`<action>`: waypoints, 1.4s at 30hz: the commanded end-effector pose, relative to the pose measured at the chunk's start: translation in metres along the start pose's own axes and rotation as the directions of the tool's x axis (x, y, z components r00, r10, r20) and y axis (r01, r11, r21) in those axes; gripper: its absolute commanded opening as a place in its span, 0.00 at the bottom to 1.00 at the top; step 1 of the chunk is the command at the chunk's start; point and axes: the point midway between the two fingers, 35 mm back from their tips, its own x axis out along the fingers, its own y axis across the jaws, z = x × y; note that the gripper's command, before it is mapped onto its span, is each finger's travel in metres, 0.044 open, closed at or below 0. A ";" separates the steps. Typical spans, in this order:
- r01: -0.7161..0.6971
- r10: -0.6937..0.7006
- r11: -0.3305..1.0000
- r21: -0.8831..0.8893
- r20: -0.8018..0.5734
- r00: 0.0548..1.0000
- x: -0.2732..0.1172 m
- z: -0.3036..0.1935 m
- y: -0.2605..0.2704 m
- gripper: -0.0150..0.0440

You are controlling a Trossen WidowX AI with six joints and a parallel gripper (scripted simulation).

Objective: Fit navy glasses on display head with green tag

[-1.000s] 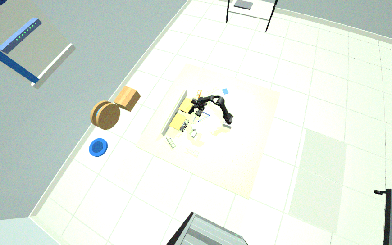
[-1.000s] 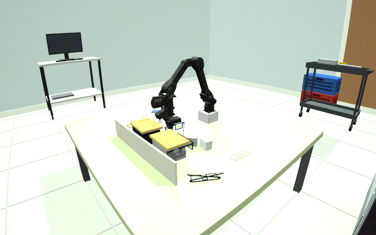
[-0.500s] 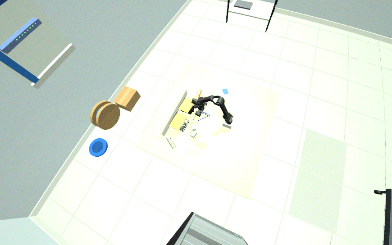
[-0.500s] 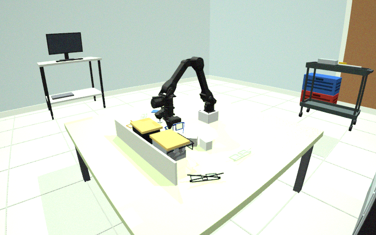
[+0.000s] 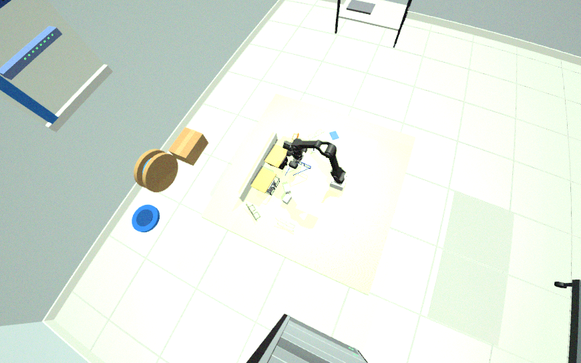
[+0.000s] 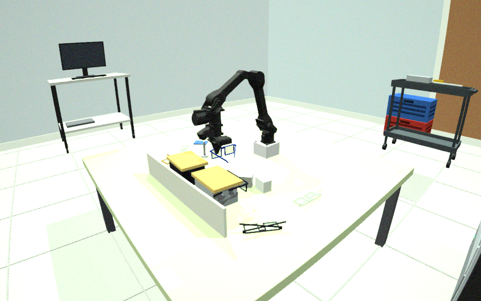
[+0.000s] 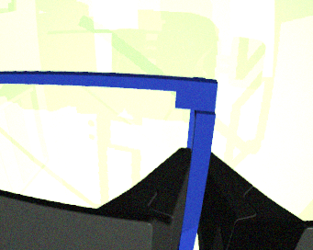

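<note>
The navy glasses are bright blue in the wrist view, with the temples spread. My gripper is shut on one side of them, near a frame corner, and they appear to be off the table. Beside them stand two display units with yellow tops: a far one with a black body, and a near one with a grey patterned body. The glasses are on neither. I cannot make out the green tag, noses or ears.
A grey wall runs along the left side of the units. Dark glasses are at the near unit. Grey blocks stand beside it. Black glasses and pale glasses lie nearer the exterior camera. A thin post stands near my gripper.
</note>
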 end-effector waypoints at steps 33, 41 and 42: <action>0.002 -0.014 0.709 0.705 0.011 1.000 -0.038 -0.016 -0.130 0.25; 0.000 -0.017 0.498 0.867 0.010 1.000 -0.038 -0.034 -0.172 0.25; 0.000 -0.017 0.469 0.883 0.010 1.000 -0.038 -0.036 -0.177 0.25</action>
